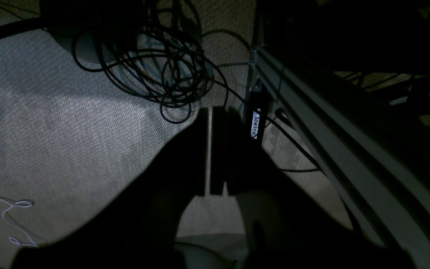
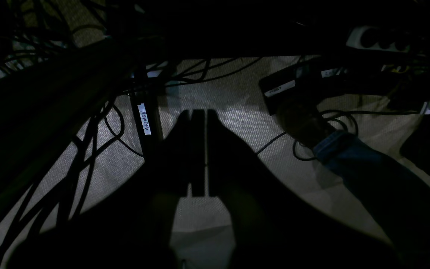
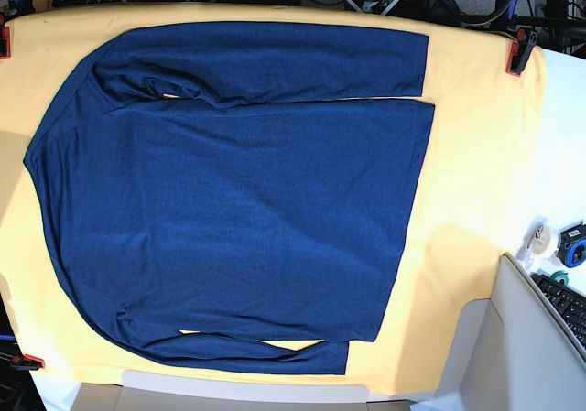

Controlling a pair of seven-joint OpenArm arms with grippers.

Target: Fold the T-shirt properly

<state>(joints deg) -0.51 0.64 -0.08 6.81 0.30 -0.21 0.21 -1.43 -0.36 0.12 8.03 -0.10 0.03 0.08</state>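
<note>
Navy knit T-shirt [image 3: 238, 200] is seen spread flat on a pale yellow cloth [image 3: 476, 155], one sleeve folded along the lower edge. Both grippers show at the top edge; in dim wrist views, left gripper [image 1: 215, 112] and right gripper [image 2: 198, 112] are clenched, empty, above carpet [image 1: 69, 130].

Below me the navy T-shirt [image 3: 238, 200] lies spread flat on the yellow cloth [image 3: 476, 155], sleeves folded alongside its body.
</note>
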